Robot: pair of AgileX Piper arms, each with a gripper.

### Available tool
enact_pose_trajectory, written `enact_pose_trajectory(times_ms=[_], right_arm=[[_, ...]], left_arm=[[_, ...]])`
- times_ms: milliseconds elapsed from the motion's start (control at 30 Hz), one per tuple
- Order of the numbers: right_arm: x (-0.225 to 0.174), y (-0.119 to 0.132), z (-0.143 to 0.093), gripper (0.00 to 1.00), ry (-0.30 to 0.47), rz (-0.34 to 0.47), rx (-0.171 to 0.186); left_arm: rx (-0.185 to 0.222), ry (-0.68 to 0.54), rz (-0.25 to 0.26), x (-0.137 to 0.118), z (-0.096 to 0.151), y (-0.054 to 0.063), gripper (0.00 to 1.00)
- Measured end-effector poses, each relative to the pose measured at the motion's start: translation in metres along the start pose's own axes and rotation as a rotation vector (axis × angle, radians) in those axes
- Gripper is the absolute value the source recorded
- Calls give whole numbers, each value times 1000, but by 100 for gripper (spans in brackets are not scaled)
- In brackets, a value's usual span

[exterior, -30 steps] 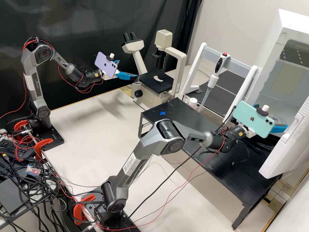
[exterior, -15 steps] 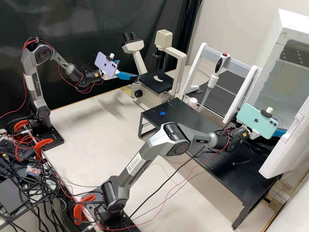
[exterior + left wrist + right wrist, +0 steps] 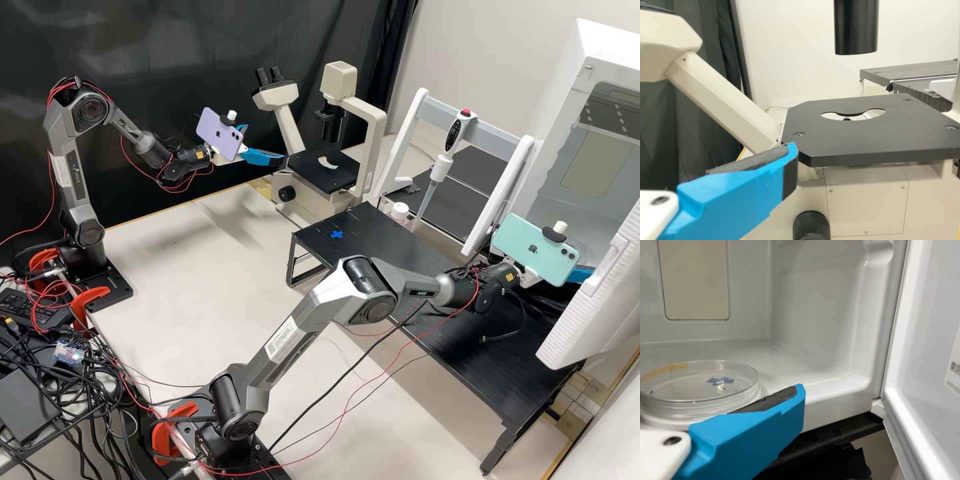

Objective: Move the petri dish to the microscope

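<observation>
Left of centre in the high view, my left gripper [image 3: 265,143] stands open beside the microscope [image 3: 373,133]. The left wrist view shows one finger of my left gripper [image 3: 740,195] before the black stage [image 3: 855,142] with its round opening. My right gripper [image 3: 581,274] is at the mouth of the white cabinet, partly hidden by a green phone and the door. In the right wrist view the clear round petri dish [image 3: 690,385] lies on a white base inside, beside the near finger of my open right gripper [image 3: 755,430]; the other finger is hidden.
The cabinet's open door [image 3: 593,307] stands close to the right arm, over the black raised shelf [image 3: 460,333]. A pipette [image 3: 440,167] hangs on a white stand behind the shelf, near a white-capped bottle [image 3: 400,212]. A blue cross [image 3: 337,234] marks the shelf.
My right gripper has moved rightward, farther into the cabinet, mostly in the first half second; its blue fingers are now more hidden. The left arm has kept still.
</observation>
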Motion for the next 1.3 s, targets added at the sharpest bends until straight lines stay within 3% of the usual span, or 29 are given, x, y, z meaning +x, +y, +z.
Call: enact_pose_trajectory(times_ms=[133, 1300], right_arm=[[1, 0, -2, 0, 9, -8, -16], [2, -3, 0, 0, 7, -29, -4]], left_arm=[[0, 0, 0, 0, 0, 0, 100], [0, 0, 0, 0, 0, 0, 100]])
